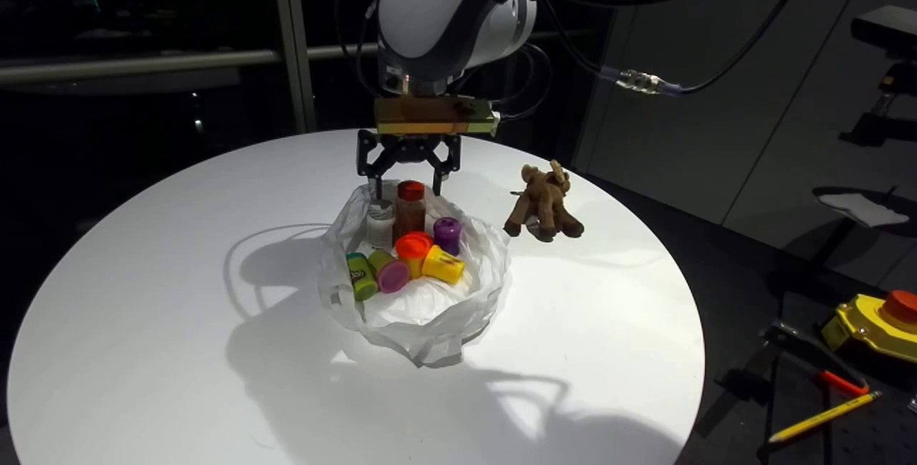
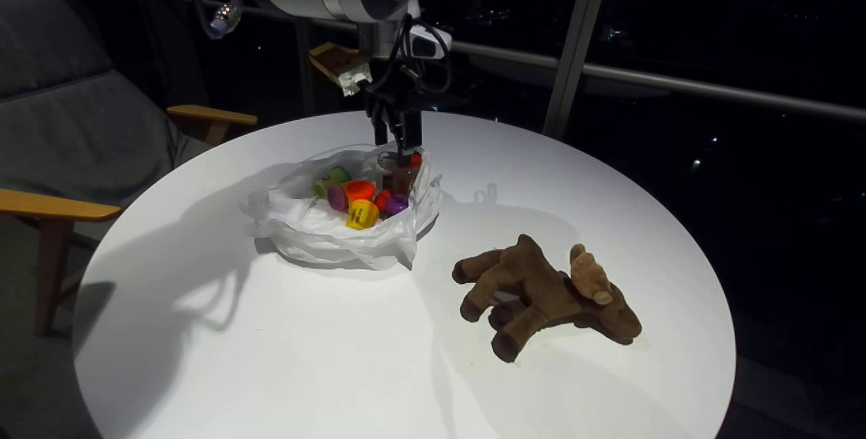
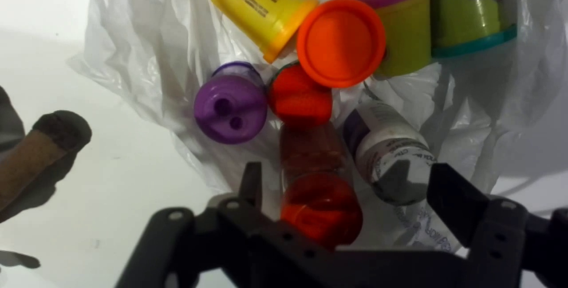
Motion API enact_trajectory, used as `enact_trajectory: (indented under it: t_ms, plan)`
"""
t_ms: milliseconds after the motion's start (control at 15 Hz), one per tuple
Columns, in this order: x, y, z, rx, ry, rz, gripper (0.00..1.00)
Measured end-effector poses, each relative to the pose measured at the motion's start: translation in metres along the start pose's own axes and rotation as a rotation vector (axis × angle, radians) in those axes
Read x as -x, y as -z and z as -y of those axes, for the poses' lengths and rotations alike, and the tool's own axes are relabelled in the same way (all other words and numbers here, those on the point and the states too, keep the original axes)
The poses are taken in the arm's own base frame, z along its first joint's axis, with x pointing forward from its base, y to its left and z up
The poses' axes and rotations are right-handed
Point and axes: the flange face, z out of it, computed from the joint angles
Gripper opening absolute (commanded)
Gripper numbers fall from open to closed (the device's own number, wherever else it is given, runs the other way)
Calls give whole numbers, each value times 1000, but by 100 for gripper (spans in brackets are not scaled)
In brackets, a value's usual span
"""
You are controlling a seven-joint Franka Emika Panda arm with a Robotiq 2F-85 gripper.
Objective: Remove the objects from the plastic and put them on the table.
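White tabletop [image 1: 602, 307] below, end effector [image 1: 407, 193] gapes wide near a red-lidded jar [image 1: 410, 211]

from here i see a grey armchair [image 2: 71, 118] with wooden armrests [image 2: 54, 204], a yellow pencil [image 1: 824, 417] near a red-topped yellow box [image 1: 870, 331].

Four Play-Doh tubs [image 3: 341, 43], one red-capped jar [image 1: 410, 216], one labelled bottle [image 3: 387, 157], one purple two-holed container [image 3: 239, 101] and one small red item [image 3: 301, 99] of unclear kind; one plastic bag [image 2: 338, 246], one round table [image 1: 157, 250], one plush moose [image 2: 555, 300], one pencil [image 1: 824, 418], one armchair [image 2: 54, 128].
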Motion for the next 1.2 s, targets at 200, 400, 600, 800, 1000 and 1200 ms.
enact_trajectory:
  t_ms: [200, 400, 600, 800, 1000, 1200]
  plan:
    - [-9, -4, 0, 8, -7, -5, 42]
    - [-18, -6, -2, 20, -15, -7, 24]
    - [-24, -7, -3, 28, -19, -7, 24]
    - [-24, -6, -3, 34, -21, -1, 24]
    - [-23, 1, -2, 29, -25, -7, 24]
    - [-13, 28, -6, 7, -28, -22, 24]
